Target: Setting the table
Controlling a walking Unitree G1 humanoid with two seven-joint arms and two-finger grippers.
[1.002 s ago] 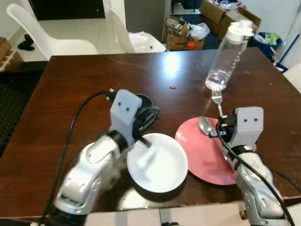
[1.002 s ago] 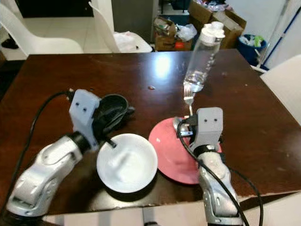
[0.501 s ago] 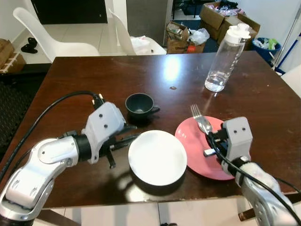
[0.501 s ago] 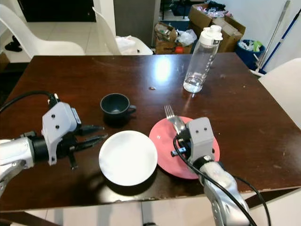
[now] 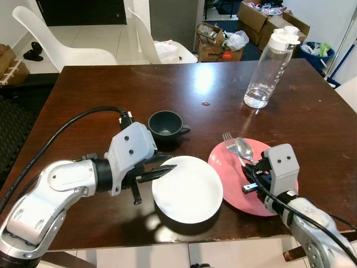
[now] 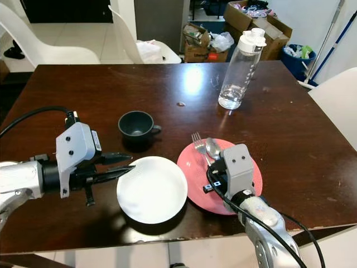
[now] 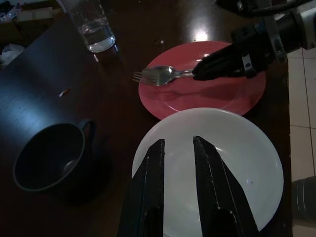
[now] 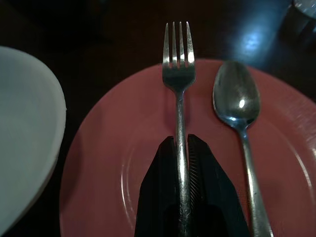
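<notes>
- We see a dark brown table (image 5: 83, 89) with the place setting gathered along its near edge.
- A white plate (image 5: 187, 188) lies near the middle of that edge, and a pink plate (image 5: 262, 198) lies just to its right, the two rims close together.
- Our right pincer (image 8: 181, 148) is over the pink plate, clenched on the handle of a fork (image 8: 178, 74); the tines point toward the far side, reaching just past the plate's far rim.
- A spoon (image 8: 237, 98) lies on the pink plate just right of the fork, its bowl facing up near the far rim.
- Our left pincer (image 7: 177, 148) comes in from the left over the far-left part of the white plate, its two black fingers (image 7: 154, 163) slightly apart and grasping nothing.
- A dark cup (image 5: 165, 124) stands upright on the table, just beyond the white plate on its far-left side, handle to the right.
- A clear water bottle (image 5: 269, 67) with a white cap stands upright farther back on the right, well apart from the plates, with a little water at the bottom.
- Beyond the table we see white chairs (image 5: 61, 39) and cardboard boxes (image 5: 262, 14) on the floor.
</notes>
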